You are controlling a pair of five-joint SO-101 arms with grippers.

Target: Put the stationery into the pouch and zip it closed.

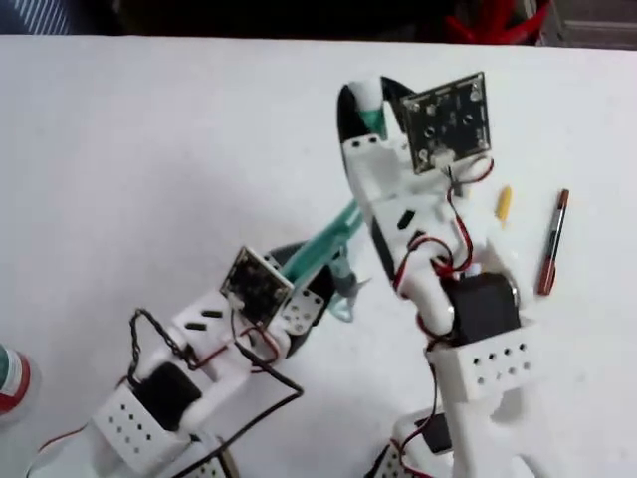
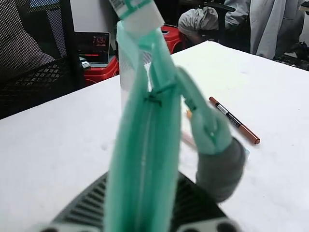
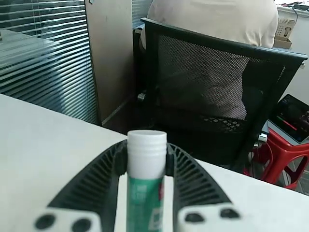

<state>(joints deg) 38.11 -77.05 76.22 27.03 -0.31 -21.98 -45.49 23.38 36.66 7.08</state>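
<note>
High view: the white counter (image 1: 149, 149) has broad bare surface across its left half and along the far edge. The arms crowd the near edge and the middle. The right pincer (image 1: 363, 100) sits near the far edge, closed around a glue stick (image 1: 370, 110) whose white cap pokes out past the fingertips. The left pincer (image 1: 307, 277), at the counter's middle, grips the teal pouch (image 1: 323, 244), which rises slanting toward the right pincer. In the left wrist view the pouch stands on edge with its zip line facing the camera; what lies inside cannot be told. Toward the right edge a brown-red pen (image 1: 552, 242) lies flat, with a small yellow piece (image 1: 504, 202) just beside it, both apart from the pouch. A red, white and green object (image 1: 10, 380) sits at the left edge.
</note>
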